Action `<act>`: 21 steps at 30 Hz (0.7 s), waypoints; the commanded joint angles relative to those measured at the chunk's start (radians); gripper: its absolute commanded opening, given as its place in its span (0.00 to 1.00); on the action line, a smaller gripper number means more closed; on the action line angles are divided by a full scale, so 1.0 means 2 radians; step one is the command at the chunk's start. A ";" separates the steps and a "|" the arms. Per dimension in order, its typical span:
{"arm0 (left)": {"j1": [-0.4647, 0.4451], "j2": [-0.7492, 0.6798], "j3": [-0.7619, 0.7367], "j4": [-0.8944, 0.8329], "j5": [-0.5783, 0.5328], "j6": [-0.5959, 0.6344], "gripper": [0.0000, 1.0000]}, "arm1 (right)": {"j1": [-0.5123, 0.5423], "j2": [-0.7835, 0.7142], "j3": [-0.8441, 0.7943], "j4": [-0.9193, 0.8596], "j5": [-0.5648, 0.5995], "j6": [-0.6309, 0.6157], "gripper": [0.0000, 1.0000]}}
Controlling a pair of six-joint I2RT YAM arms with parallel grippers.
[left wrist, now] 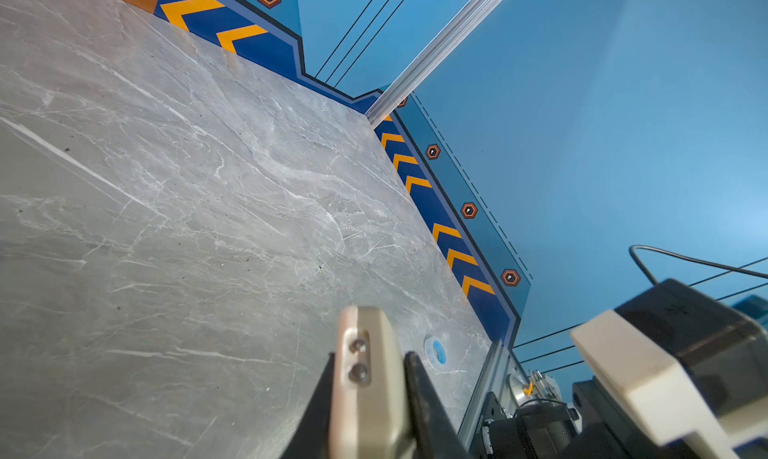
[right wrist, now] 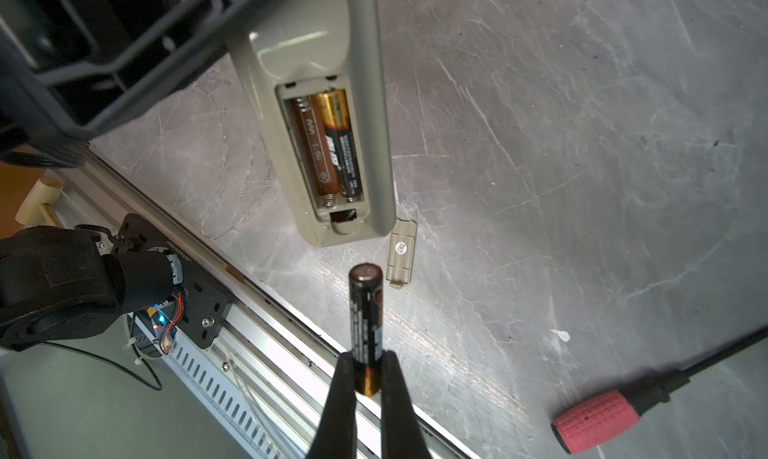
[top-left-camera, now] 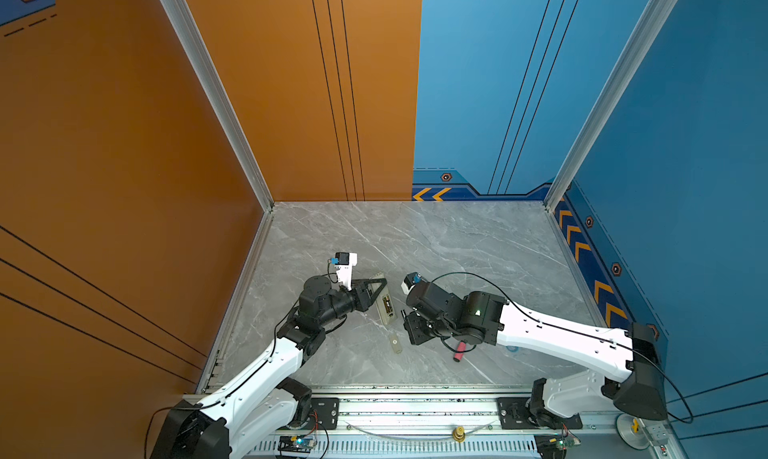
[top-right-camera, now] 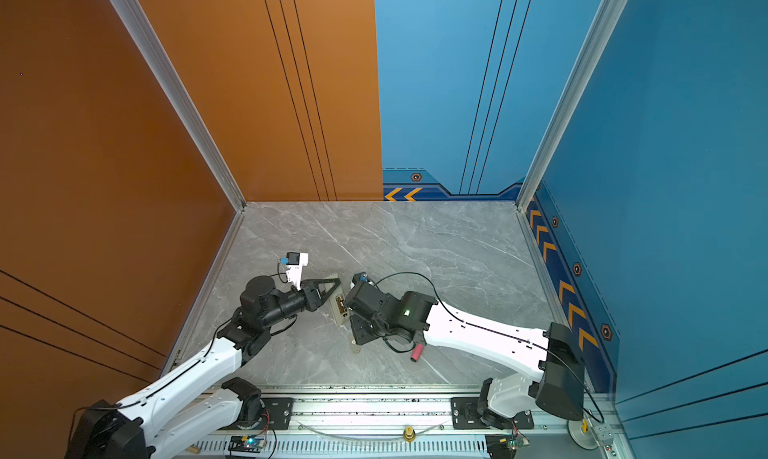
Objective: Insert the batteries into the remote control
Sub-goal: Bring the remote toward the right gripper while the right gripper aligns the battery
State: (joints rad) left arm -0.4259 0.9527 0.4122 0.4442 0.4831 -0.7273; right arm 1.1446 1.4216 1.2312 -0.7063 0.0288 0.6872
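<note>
My left gripper [top-left-camera: 376, 288] is shut on the remote control [top-left-camera: 384, 307], holding it off the table with its greyish-beige back [right wrist: 299, 41] up. In the left wrist view the remote's end [left wrist: 365, 394] sits clamped between the two black fingers [left wrist: 419, 390]. The battery recess is uncovered. One gold-and-black battery [right wrist: 338, 145] lies in it, and the slot beside it is empty. My right gripper [right wrist: 368, 359] is shut on a second battery [right wrist: 365, 311], which points toward the remote's near end, a short way off it.
The small beige battery cover [right wrist: 401, 255] lies on the grey marble table just past the remote's end. A pink-handled screwdriver [right wrist: 598, 415] lies under the right arm [top-left-camera: 561, 340]. A blue-and-white ring [left wrist: 436, 351] sits by the front rail [top-left-camera: 415, 407].
</note>
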 commanded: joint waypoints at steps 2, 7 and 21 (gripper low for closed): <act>-0.003 0.017 -0.015 0.073 0.022 -0.021 0.00 | -0.003 0.008 0.025 -0.022 -0.025 0.000 0.00; -0.002 0.054 -0.029 0.147 0.032 -0.052 0.00 | -0.006 0.016 0.033 -0.022 -0.044 -0.005 0.00; -0.007 0.068 -0.037 0.185 0.045 -0.059 0.00 | -0.037 0.054 0.053 -0.023 -0.076 -0.008 0.00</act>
State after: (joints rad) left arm -0.4328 1.0927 0.3458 0.7536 0.5377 -0.8360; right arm 1.0801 1.5116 1.3006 -0.7254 -0.0937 0.6838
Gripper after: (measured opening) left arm 0.231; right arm 0.071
